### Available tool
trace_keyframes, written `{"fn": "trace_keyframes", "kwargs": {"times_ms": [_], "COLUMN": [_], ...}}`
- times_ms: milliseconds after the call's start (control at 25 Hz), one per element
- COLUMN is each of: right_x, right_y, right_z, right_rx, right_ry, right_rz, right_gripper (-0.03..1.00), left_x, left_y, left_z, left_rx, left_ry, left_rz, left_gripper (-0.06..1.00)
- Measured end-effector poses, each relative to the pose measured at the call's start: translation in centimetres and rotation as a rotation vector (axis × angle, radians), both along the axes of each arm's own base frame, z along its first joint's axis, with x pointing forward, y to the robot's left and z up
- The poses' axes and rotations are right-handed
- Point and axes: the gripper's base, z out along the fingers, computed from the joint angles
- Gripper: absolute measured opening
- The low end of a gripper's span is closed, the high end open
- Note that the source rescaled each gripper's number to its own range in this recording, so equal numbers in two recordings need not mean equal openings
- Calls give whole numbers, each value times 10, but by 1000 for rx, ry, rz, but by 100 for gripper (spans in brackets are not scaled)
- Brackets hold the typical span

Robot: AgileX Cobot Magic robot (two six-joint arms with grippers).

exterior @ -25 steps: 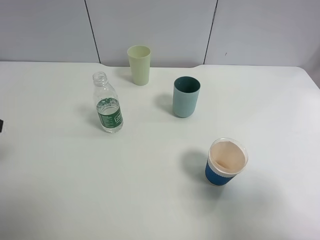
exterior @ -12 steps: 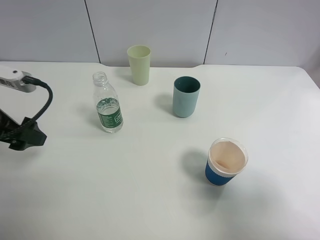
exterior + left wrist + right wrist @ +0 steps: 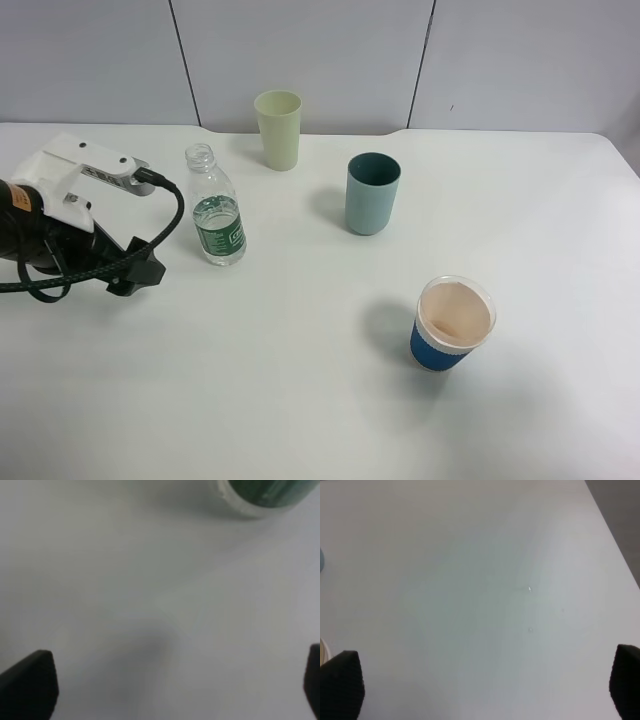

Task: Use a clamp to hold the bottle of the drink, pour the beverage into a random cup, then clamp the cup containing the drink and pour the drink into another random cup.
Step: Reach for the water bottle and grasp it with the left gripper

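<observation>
Though near the bottle [image 3: 217, 212], left claw [image 3: 170, 685] wide open and empty; right claw [image 3: 485, 685] likewise

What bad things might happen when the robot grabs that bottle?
The bottle has no cap and holds some drink, so a bump from the open left claw beside it might tip it and spill. The pale green cup stands close behind the bottle; tilting the bottle carelessly might knock it over.

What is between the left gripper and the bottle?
Nothing, just bare white table between the open left gripper and the bottle, as the left wrist view shows.
</observation>
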Motion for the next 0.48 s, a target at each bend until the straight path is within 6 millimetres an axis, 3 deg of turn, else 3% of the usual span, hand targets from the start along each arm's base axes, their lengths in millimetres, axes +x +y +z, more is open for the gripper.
{"fn": "trace_keyframes", "kwargs": {"times_ms": [200,480], "right_x": [0,0], "right_y": [0,0], "right_z": [0,0], "right_rx": [0,0], "right_ry": [0,0], "right_rz": [0,0], "right_gripper": [100,100], "left_x": [5,-3], "left_y": [-10,-6], "left_z": [-14,-39], "left_rx": [-19,-40], "left_ry": [-40,-130], "left_rz": [-19,-11], "left_gripper": [100,100]}}
